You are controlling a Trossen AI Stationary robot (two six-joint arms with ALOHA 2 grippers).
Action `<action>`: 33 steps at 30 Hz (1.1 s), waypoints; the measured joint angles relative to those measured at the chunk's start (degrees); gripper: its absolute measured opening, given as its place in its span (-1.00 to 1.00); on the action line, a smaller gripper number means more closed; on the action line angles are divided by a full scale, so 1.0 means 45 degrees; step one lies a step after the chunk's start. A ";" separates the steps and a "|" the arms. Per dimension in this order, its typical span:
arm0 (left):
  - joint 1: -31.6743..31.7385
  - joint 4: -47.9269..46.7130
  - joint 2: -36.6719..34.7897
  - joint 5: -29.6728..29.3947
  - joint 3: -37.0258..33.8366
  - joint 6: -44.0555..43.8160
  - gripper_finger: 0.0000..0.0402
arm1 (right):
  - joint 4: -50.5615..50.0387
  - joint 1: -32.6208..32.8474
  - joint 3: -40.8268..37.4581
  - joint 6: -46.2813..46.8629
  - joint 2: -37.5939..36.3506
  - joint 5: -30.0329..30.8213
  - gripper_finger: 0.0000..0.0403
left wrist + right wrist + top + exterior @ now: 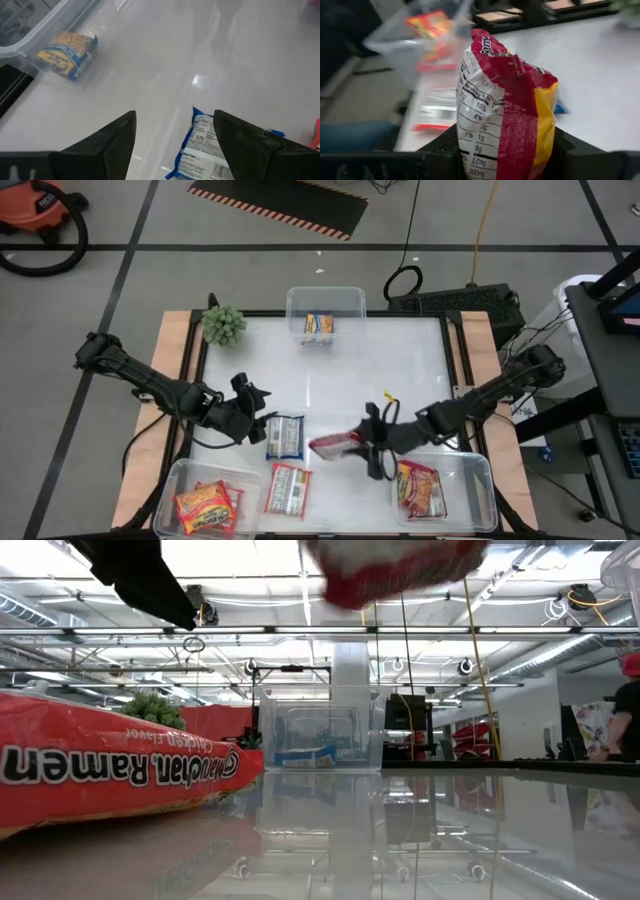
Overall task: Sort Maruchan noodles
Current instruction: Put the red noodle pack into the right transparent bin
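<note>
The right claw (372, 450) pinches a red packet (335, 445), lifted above the white surface (400, 370) beside the near right tub (470, 470). The left claw (255, 412) hangs spread just beside a blue packet (284, 437) lying flat.

A red-and-white packet (335, 445) with a yellow edge is sitting between the dark right jaws. A blue-and-white packet (285, 437) is lying just beside the dark left jaws. A red-and-white packet (288, 489) is lying near them. The white worktop (400, 370) is gleaming, wood-edged. The bushy plant (224, 325) is showing green.
</note>
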 joint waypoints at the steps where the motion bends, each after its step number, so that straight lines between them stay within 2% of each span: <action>1: 0.0000 -0.0005 0.0002 0.0044 -0.0004 -0.0007 0.34 | 0.0028 0.0256 0.0067 0.0361 -0.0076 -0.0038 -0.29; 10: -0.0028 0.0136 0.0007 0.0449 -0.0004 -0.0323 0.34 | -0.0413 0.2500 0.0625 0.2184 -0.0936 -0.0202 -0.29; 16: -0.0185 0.0136 0.0007 0.0582 -0.0004 -0.0400 0.34 | -0.3036 0.3729 0.1889 0.3899 -0.1039 0.1054 -0.29; 21: -0.0248 0.0131 0.0007 0.0584 -0.0004 -0.0470 0.34 | -0.4693 0.4376 0.2945 0.5294 -0.1042 0.1123 -0.29; 28: -0.0243 0.0126 0.0007 0.0587 -0.0004 -0.0556 0.34 | -0.7944 0.4929 0.4350 0.7750 -0.1034 0.0531 -0.29; 33: -0.0248 0.0126 0.0007 0.0587 -0.0004 -0.0556 0.34 | -1.0218 0.5094 0.4972 1.0155 -0.1034 -0.0909 -0.29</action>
